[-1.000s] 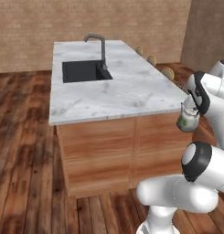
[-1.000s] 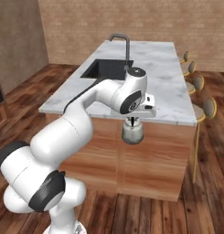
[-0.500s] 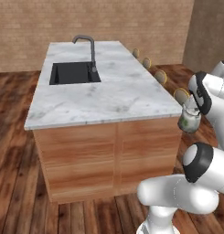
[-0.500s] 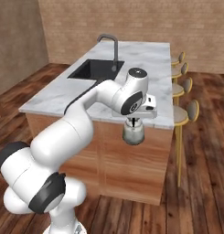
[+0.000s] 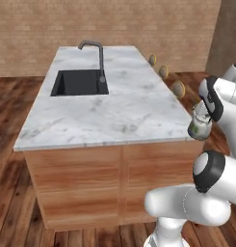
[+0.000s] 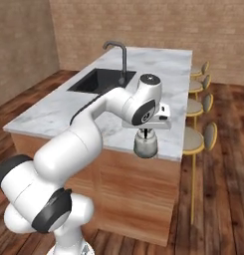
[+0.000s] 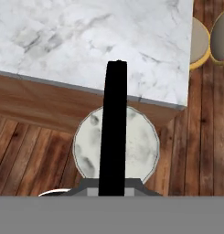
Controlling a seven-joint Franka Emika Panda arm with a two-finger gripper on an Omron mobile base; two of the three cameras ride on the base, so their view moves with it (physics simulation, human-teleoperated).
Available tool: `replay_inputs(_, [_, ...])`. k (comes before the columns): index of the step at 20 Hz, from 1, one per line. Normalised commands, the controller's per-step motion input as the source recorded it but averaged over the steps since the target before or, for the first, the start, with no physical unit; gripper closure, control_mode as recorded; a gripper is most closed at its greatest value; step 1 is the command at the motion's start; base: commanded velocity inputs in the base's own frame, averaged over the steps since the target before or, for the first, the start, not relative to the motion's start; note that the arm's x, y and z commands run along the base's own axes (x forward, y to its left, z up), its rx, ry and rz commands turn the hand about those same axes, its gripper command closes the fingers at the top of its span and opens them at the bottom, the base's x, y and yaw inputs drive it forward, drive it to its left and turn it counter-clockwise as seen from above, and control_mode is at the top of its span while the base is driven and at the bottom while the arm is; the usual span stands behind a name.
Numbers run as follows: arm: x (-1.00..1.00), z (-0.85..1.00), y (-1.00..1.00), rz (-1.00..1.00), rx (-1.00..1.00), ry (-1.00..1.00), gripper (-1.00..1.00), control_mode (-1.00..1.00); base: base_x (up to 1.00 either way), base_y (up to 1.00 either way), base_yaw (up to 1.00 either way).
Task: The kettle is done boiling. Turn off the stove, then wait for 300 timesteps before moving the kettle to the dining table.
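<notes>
While it hangs off the dining table's (image 6: 98,107) near corner, kettle (image 6: 145,145) lidded, contents unseen, handle (image 7: 113,132) clamped in closed gripper (image 6: 145,130), sink (image 5: 79,82) empty.

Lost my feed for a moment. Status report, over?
End effector shut on kettle by its handle. Kettle hangs off the near corner of the dining table, not yet over the top. Stools stand alongside.

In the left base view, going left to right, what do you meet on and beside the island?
Black sink → gooseneck faucet → row of stools → kettle hanging from the hand.
</notes>
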Motion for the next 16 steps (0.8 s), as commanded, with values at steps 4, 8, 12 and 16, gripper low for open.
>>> replay_inputs(4, [0.0,0.0,0.0,0.0,0.0,0.0,1.0,1.0,0.42,-0.56,0.21])
replay_inputs(8, [0.0,0.0,0.0,0.0,0.0,0.0,1.0,1.0,0.37,-0.48,0.23])
replay_inputs(12, [0.0,0.0,0.0,0.0,0.0,0.0,1.0,1.0,0.47,-0.36,0.26])
replay_inputs(16, [0.0,0.0,0.0,0.0,0.0,0.0,1.0,1.0,0.51,-0.34,0.28])
